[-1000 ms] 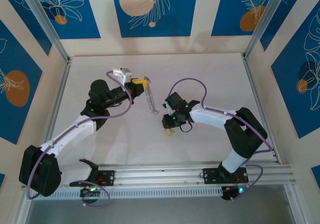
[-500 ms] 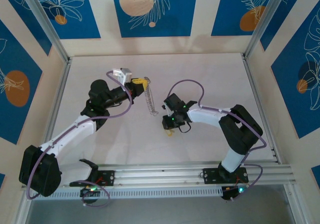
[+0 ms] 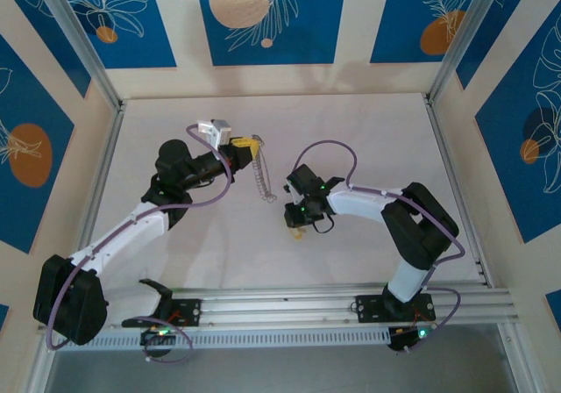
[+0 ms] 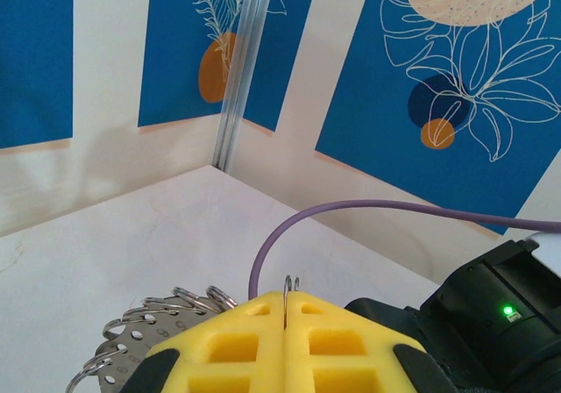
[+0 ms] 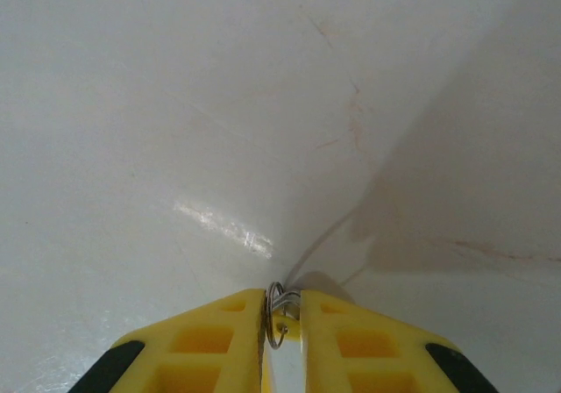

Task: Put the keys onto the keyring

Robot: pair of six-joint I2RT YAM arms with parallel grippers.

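My left gripper (image 3: 252, 145) (image 4: 287, 298) is shut on the keyring, whose thin wire (image 4: 287, 284) sticks up between the yellow fingers. Silvery pieces fan out to the lower left (image 4: 131, 340). In the top view the keyring (image 3: 260, 181) hangs edge-on like a chain below that gripper, above the table's middle. My right gripper (image 3: 298, 230) (image 5: 282, 303) points down at the table, a little right of the keyring's lower end. Its fingers press on a pale-yellow key (image 5: 282, 327) with a small wire loop (image 5: 275, 316) on it.
The white table (image 3: 368, 139) is walled by blue-patterned panels with metal posts at the corners. An aluminium rail (image 3: 289, 305) runs along the near edge. A purple cable (image 4: 351, 209) and the right arm's black body (image 4: 491, 314) lie just beyond the left fingers.
The right jaws have narrowed onto the key. The right arm's elbow has drawn in slightly to the left. The hanging keyring has shifted a little.
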